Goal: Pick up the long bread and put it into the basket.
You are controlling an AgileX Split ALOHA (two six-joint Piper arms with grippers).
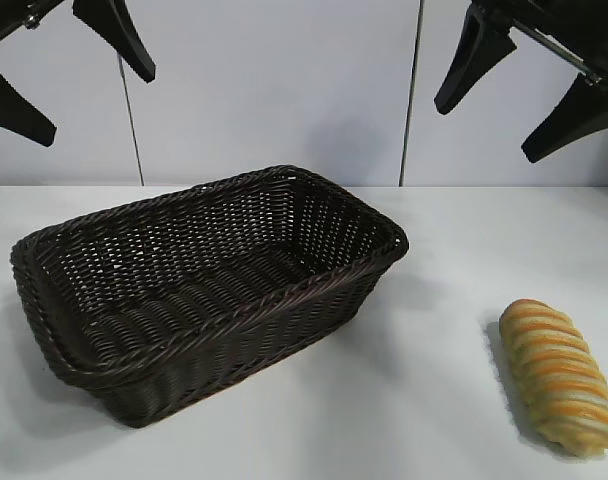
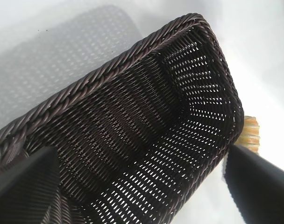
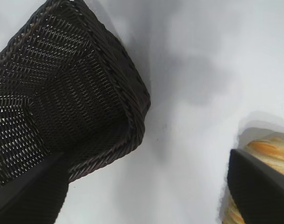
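Exterior view is showing the basket (image 1: 209, 300) sitting empty on the white tabletop (image 1: 434, 390), left of centre, while the long bread (image 1: 560, 376) is lying well apart from it near the right front corner, untouched. Both arms are hanging high above the scene. The left gripper (image 1: 56, 70) is hovering over the basket's left end with its fingers (image 1: 119, 35) spread wide, gripping nothing. The right gripper (image 1: 511, 95) is hovering above the bare stretch between basket and bread, its fingers (image 1: 462, 65) likewise standing wide apart and holding nothing.
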